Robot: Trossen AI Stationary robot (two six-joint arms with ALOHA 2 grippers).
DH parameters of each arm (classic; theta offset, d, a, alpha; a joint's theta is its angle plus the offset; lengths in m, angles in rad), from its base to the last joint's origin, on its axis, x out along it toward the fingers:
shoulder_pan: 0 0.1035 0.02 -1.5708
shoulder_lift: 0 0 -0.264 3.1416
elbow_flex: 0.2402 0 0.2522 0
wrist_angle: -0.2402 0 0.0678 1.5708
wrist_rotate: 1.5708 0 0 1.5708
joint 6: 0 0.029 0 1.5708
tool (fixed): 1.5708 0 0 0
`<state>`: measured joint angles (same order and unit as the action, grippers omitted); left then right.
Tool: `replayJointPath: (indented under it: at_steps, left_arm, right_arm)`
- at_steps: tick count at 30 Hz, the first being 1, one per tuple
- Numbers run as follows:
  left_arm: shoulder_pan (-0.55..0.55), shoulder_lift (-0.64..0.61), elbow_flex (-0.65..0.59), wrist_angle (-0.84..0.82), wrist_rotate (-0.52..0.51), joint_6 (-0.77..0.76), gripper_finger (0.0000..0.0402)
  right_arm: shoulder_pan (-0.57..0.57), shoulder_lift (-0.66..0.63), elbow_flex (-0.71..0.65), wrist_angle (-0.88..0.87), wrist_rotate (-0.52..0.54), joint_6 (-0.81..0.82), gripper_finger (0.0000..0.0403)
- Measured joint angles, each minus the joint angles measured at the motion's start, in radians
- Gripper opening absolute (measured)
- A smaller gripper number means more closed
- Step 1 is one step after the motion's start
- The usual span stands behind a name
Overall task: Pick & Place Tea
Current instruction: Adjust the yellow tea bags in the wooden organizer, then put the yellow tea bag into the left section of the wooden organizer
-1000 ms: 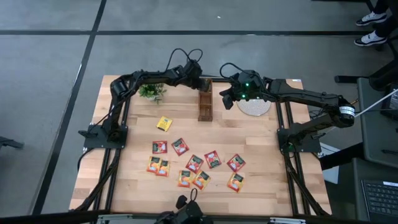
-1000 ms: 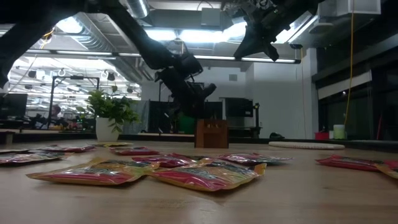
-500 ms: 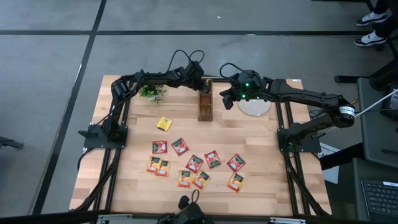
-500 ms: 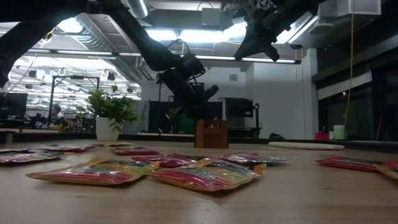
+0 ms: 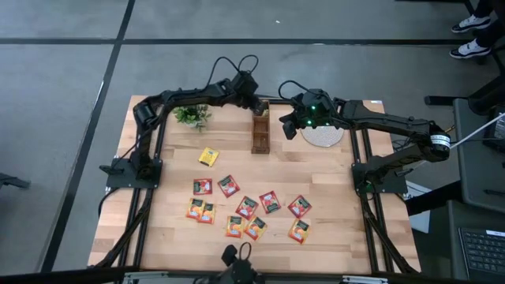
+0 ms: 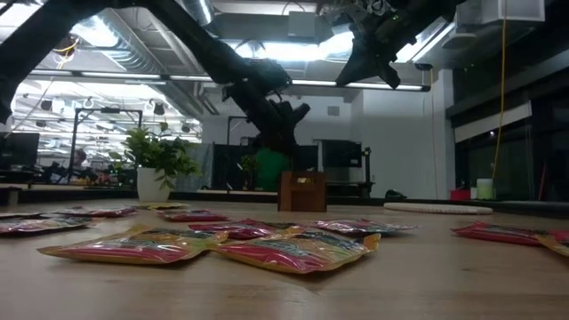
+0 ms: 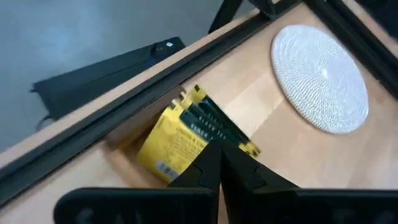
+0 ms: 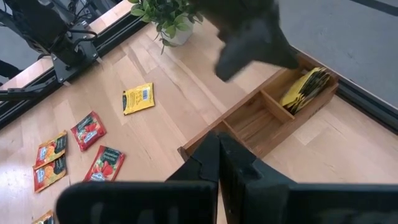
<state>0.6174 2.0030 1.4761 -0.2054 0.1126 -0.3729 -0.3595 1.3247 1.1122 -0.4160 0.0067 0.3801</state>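
Left hand (image 5: 254, 101) risen; wrist view alone shows yellow sachets (image 7: 193, 134) boxed.

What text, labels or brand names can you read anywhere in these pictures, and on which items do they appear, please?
None can be read.
Yellow sachets in the wooden box: dark printed lines, too blurred.
Loose yellow sachet: white barcode-like patch, too small.
Red and orange sachets: labels too small.

Yellow tea sachets (image 8: 306, 87) in brown wooden box (image 8: 261, 118) — red, orange sachets (image 5: 248, 207), pale woven mat (image 7: 320, 78)
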Motion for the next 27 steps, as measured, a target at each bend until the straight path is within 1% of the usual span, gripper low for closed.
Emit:
replayJointPath:
  at_steps: [6,8,10,13,19,22,27]
  left_arm:
    - [-0.028,-0.121,0.0,-0.178,-0.043,0.104,0.0002]
    - [-0.052,-0.162,0.0,-0.216,-0.081,0.12,0.0001]
    - [-0.073,-0.214,-0.032,-0.219,-0.092,0.131,0.0001]
    - [-0.102,-0.3,-0.108,-0.178,-0.094,0.115,0.0004]
    - [-0.153,-0.484,-0.315,-0.087,-0.098,0.019,0.0002]
    - [-0.184,-0.574,-0.405,-0.07,-0.098,-0.031,0.0003]
    - [-0.272,-0.705,-0.524,-0.051,-0.095,0.014,0.001]
  right_arm:
    - [0.0,0.0,0.0,-0.001,-0.002,-0.007,0.0003]
    - [0.0,0.0,0.0,-0.001,-0.008,-0.02,0.0003]
    - [0.0,0.0,0.0,-0.001,-0.008,-0.025,0.0003]
    - [0.0,0.0,0.0,-0.002,-0.008,-0.024,0.0003]
    - [0.0,0.0,0.0,-0.002,-0.02,-0.025,0.0003]
    - [0.0,0.0,0.0,-0.002,-0.03,-0.024,0.0003]
    - [0.0,0.0,0.0,-0.002,-0.035,-0.024,0.0003]
